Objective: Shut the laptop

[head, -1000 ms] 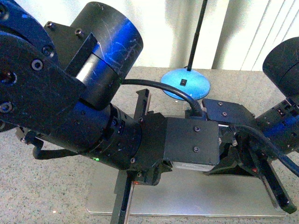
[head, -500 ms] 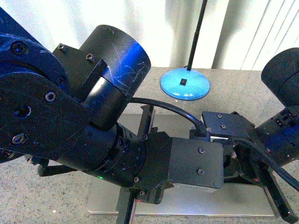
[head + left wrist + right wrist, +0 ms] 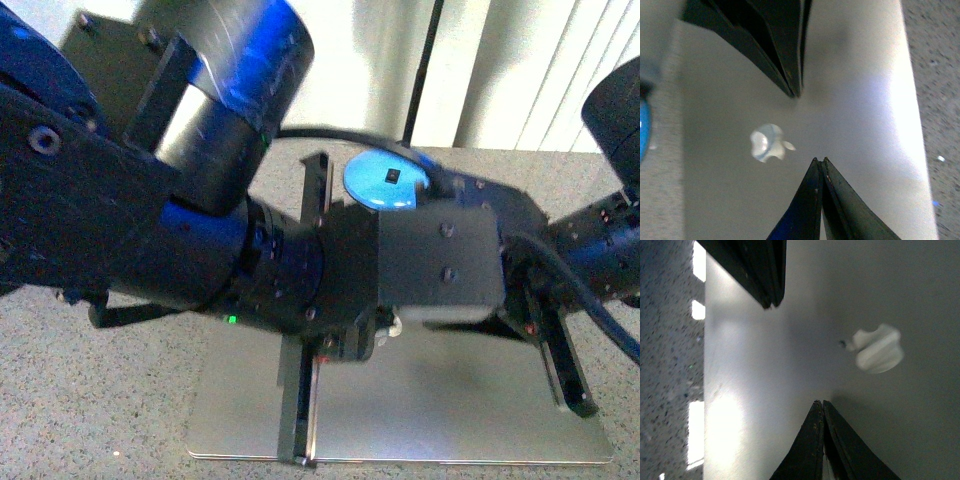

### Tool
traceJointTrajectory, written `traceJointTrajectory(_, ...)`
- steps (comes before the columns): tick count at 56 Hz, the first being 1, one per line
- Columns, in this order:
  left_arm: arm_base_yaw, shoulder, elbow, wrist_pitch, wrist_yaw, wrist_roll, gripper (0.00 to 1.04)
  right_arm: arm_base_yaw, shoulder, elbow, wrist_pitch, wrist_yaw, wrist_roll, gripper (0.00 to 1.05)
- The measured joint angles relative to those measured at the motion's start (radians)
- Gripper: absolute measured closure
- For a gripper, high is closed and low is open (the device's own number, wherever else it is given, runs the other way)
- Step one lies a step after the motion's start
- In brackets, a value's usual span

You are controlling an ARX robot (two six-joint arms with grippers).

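The laptop (image 3: 440, 415) lies shut and flat on the speckled grey table (image 3: 110, 400). Its plain silver lid faces up and fills the lower middle of the front view, with its near edge running along the bottom of the frame. Both arms crowd in over it. The left arm takes up the whole left half of the front picture, and the right arm reaches in from the right edge.

The left gripper (image 3: 807, 127) has its jaws shut above the lid with nothing held between them. In its wrist camera the shiny apple logo (image 3: 767, 143) shows on the bare metal just beyond the closed fingertips. The right gripper (image 3: 795, 354) is shut the same way and also grips nothing. Its two black fingers (image 3: 757, 270) are closed together, and the logo sits off to one side of them. I cannot tell whether any fingertip actually touches the lid.

Beyond the laptop, in the upper middle of the front view, a round blue lamp base (image 3: 385, 185) stands on the table, partly hidden by the arms. A thin black pole (image 3: 425, 70) rises from it in front of pale curtains (image 3: 560, 70).
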Motion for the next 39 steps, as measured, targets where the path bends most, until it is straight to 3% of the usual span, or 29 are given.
traceJointTrajectory(8,0.016,-0.052,-0.013,0.095,-0.008,-0.071,1.01,-0.006,-0.068,-0.04,0.164,-0.024,0.088,1.02)
traceJointTrajectory(17,0.059,-0.142,-0.045,0.216,-0.011,-0.189,1.01,-0.016,-0.135,-0.093,0.407,0.033,0.225,1.02)
traceJointTrajectory(26,0.169,-0.302,-0.132,0.39,-0.051,-0.409,1.01,-0.049,-0.217,-0.189,0.797,0.226,0.488,1.02)
traceJointTrajectory(39,0.357,-0.504,-0.25,0.431,-0.147,-0.645,1.01,-0.087,-0.388,-0.338,1.04,0.407,0.737,1.02)
